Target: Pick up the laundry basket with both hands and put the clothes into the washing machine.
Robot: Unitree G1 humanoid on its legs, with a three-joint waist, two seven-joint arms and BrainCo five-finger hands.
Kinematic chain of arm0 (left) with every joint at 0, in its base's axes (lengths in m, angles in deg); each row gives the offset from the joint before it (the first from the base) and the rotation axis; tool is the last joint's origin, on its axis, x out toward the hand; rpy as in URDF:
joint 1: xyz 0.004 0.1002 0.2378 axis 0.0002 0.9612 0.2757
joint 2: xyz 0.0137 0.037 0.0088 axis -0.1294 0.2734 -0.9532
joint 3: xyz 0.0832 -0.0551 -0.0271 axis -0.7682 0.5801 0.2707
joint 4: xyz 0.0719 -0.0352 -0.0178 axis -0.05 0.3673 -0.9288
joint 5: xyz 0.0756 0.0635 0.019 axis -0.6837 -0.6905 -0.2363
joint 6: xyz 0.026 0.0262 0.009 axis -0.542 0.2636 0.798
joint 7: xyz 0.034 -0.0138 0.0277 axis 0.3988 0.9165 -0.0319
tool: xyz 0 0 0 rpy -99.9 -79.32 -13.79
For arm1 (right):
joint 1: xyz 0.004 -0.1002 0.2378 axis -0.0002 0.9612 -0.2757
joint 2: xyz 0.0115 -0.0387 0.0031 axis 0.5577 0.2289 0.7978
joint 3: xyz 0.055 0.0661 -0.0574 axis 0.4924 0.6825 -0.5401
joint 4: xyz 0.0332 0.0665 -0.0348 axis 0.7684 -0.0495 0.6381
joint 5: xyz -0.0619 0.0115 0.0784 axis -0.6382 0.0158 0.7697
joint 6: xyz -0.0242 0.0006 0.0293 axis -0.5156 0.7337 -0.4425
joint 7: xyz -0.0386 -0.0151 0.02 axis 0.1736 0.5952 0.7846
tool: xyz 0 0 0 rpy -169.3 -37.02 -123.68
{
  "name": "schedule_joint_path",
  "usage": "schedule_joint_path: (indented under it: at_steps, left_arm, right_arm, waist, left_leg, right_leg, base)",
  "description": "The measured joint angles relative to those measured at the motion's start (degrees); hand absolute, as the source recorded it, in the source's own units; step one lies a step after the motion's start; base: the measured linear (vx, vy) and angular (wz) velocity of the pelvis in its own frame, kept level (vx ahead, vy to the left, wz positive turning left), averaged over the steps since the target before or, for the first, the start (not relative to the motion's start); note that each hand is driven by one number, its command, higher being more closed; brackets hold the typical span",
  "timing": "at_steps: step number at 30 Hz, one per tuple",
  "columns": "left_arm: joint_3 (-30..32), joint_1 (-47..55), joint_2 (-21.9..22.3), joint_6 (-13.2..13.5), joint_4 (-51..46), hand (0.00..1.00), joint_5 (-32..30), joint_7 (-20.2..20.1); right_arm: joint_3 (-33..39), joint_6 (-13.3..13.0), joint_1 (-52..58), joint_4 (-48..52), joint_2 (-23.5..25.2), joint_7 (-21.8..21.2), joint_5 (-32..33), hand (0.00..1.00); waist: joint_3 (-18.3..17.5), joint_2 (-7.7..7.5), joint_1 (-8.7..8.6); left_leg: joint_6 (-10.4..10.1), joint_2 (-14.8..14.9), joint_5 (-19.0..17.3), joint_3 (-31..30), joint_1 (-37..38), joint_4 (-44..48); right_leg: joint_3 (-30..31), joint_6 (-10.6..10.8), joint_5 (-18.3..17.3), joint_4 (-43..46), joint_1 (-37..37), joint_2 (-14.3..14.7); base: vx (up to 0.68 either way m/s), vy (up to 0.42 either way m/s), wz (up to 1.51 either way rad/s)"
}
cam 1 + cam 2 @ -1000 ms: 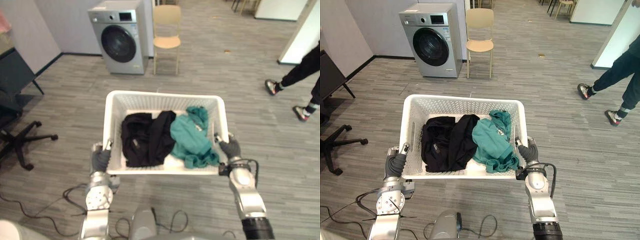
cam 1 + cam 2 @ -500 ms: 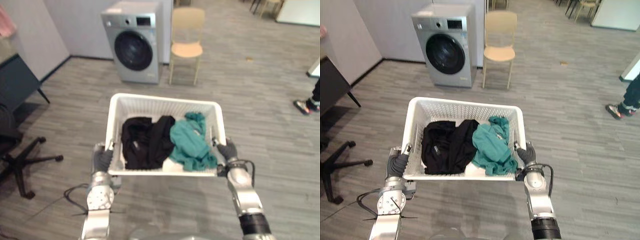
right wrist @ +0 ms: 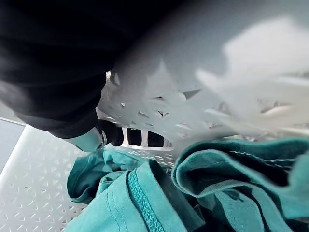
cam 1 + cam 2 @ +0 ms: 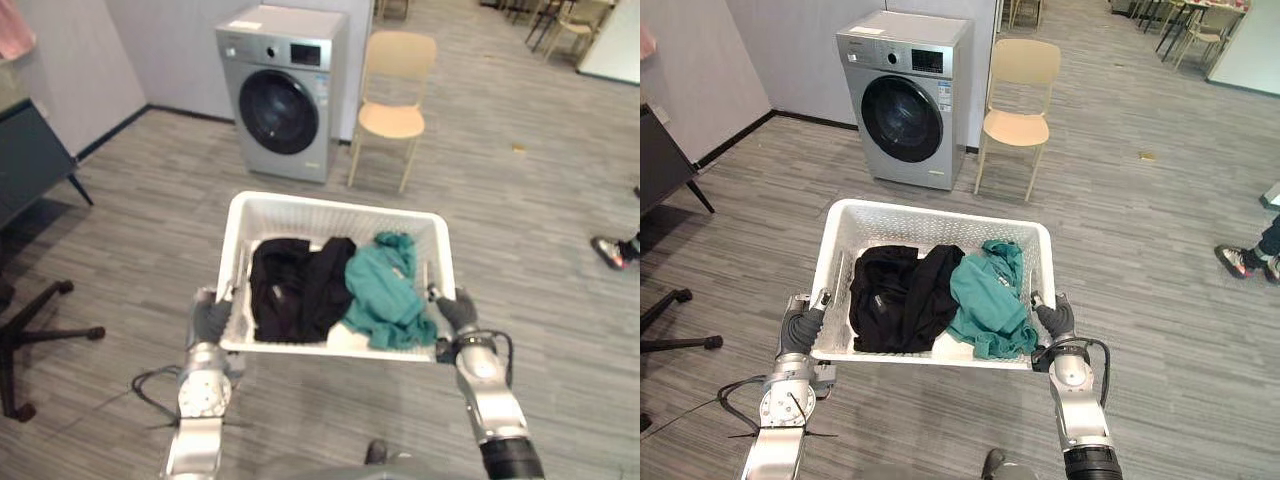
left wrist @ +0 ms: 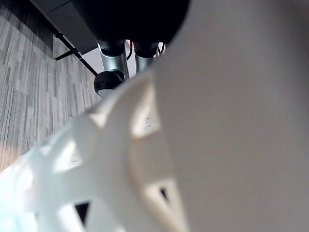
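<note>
The white laundry basket is hanging above the grey floor, carried at its two short sides. Inside it, a black garment is lying crumpled on the robot's left side, and a teal garment is bunching up beside it on the right, the two touching in the middle. The left hand is gripping the basket's left rim with its fingers hooked over the edge. The right hand is clasping the right rim likewise; in the right wrist view a dark-tipped finger is curling inside the mesh wall, just beside the teal cloth. The silver washing machine is standing well apart beyond the basket, its round dark door facing this way. A beige chair is sitting just beside it. A person's shoe is showing far to the right.
</note>
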Motion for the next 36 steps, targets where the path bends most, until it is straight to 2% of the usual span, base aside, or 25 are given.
schedule_joint_path:
  at_steps: [1,2,3,4,6,7,10,15,18,19,24,26,31,36]
  left_arm:
    - [0.0,-0.1,0.1,0.1,0.0,1.0,0.0,0.1]
    - [-0.1,-0.1,0.2,0.3,-0.1,1.0,0.0,0.2]
    - [-0.1,-0.2,1.0,0.8,0.2,1.0,0.1,0.1]
    - [0.4,0.3,0.6,0.8,0.2,1.0,0.1,0.2]
    - [0.3,0.1,0.0,0.8,0.0,1.0,0.0,0.2]
    - [0.1,0.1,0.1,0.9,0.0,1.0,0.0,0.2]
    - [0.0,0.2,-0.1,1.0,-0.2,1.0,0.0,0.2]
    - [-0.4,0.9,0.0,1.1,-0.3,1.0,0.0,1.1]
    - [-0.6,1.3,0.0,1.1,-0.5,1.0,0.0,1.2]
    - [-1.4,1.9,1.1,1.1,-1.2,1.0,0.0,1.1]
    - [-1.4,1.9,1.2,1.1,-1.3,1.0,0.0,1.1]
    - [-1.4,2.0,1.2,1.1,-1.4,1.0,0.1,1.0]
    - [-2.4,2.5,1.6,1.1,-3.6,1.0,4.0,0.8]
    - [-3.7,0.7,4.2,1.1,-4.9,1.0,8.7,0.8]
  right_arm:
    - [0.1,-0.2,-0.1,0.0,-0.1,0.0,0.3,1.0]
    - [0.1,-0.4,-0.1,0.0,-0.2,0.0,0.7,1.0]
    - [0.4,-0.8,-0.1,-0.3,-0.2,0.0,1.1,1.0]
    - [0.9,-0.7,0.3,-0.8,0.9,-0.1,1.1,1.0]
    - [1.2,-0.9,0.0,-0.8,1.5,-0.3,1.1,1.0]
    - [1.8,-1.1,0.1,-0.8,1.7,-0.8,1.1,1.0]
    - [2.0,-1.1,0.3,-0.8,1.9,-1.2,1.1,1.0]
    - [2.0,-1.7,0.3,-0.8,1.9,-1.2,1.0,1.0]
    - [2.0,-1.7,0.6,-0.8,1.8,-1.1,0.7,1.0]
    - [2.0,-2.4,2.6,-0.8,1.9,0.1,0.7,1.0]
    - [2.0,-2.4,2.8,-0.8,1.9,0.2,0.7,1.0]
    - [2.1,-3.6,3.2,-1.8,2.1,0.3,0.8,1.0]
    - [3.6,-5.5,3.2,-7.8,4.2,1.5,1.0,1.0]
    - [4.7,-5.8,4.3,-11.1,5.2,3.3,2.3,1.0]
  waist:
    - [0.1,-0.16,0.69]
    - [0.0,0.23,0.63]
    - [-0.1,1.31,0.45]
    - [-0.5,0.36,0.31]
    - [-1.6,-1.8,-0.69]
    - [-1.8,-2.08,-0.87]
    - [-1.7,-1.36,-1.04]
    - [-1.9,-1.23,-1.68]
    - [-2.2,-1.01,-2.09]
    - [-5.7,-2.8,-2.37]
    - [-5.8,-2.75,-2.46]
    - [-6.2,-2.58,-2.43]
    - [-6.3,-2.29,-3.84]
    - [-6.1,-1.51,-4.49]
  left_leg:
    - [-0.5,1.5,0.4,0.0,-2.3,-4.4]
    - [-1.4,2.4,1.2,-0.2,-2.5,-9.3]
    - [-3.8,3.4,8.7,1.2,-2.4,-15.6]
    - [-2.7,0.9,9.5,2.8,-0.9,-18.4]
    - [-0.9,-2.9,10.7,3.2,-0.5,-21.6]
    - [-0.3,-4.7,11.2,3.7,0.8,-23.1]
    - [0.1,-6.6,11.4,4.1,3.3,-25.1]
    - [0.0,-6.2,11.4,3.5,3.5,-25.9]
    - [-0.7,-5.6,11.8,3.8,4.6,-27.5]
    - [-1.7,-6.3,19.2,4.5,9.4,-39.9]
    - [-1.7,-6.3,19.2,4.8,9.4,-40.0]
    - [-1.6,-6.3,19.7,5.3,9.3,-41.2]
    - [-1.7,-6.2,21.2,5.9,8.9,-44.0]
    - [-1.7,-6.3,21.3,5.1,8.1,-44.1]
  right_leg:
    - [1.2,1.8,0.3,-0.5,0.6,-1.1]
    - [1.5,2.3,0.3,-0.5,0.6,-1.5]
    - [2.7,5.3,0.2,-1.4,1.4,-1.5]
    - [3.2,5.6,1.4,-3.3,1.7,-3.8]
    - [2.3,5.7,1.5,-5.8,2.8,-6.0]
    - [2.3,5.8,1.5,-6.9,3.9,-7.1]
    - [1.9,6.3,1.9,-6.8,5.6,-8.6]
    - [1.3,6.3,1.9,-6.9,5.6,-7.9]
    - [1.5,6.3,1.9,-7.0,5.6,-7.3]
    - [2.7,6.2,1.8,-7.9,4.6,-6.8]
    - [2.8,6.2,1.8,-7.9,4.3,-6.8]
    - [3.1,6.2,1.8,-7.7,3.4,-6.8]
    - [3.9,6.4,1.9,-8.0,1.5,-6.8]
    - [2.6,6.7,2.1,-8.9,1.6,-6.9]
  base:
    - [0.17,0.223,-0.55]
    - [0.16,0.29,-0.41]
    - [0.16,0.35,-0.35]
    - [0.18,0.353,-0.26]
    - [0.19,0.293,0.09]
    - [0.18,0.248,0.15]
    - [0.1,0.136,0.04]
    - [0.03,-0.01,0.04]
    - [-0.01,-0.051,-0.11]
    - [-0.01,-0.014,-0.04]
    - [0.0,-0.001,-0.03]
    - [0.0,-0.005,-0.1]
    - [0.0,-0.019,-0.06]
    - [0.01,-0.015,0.06]
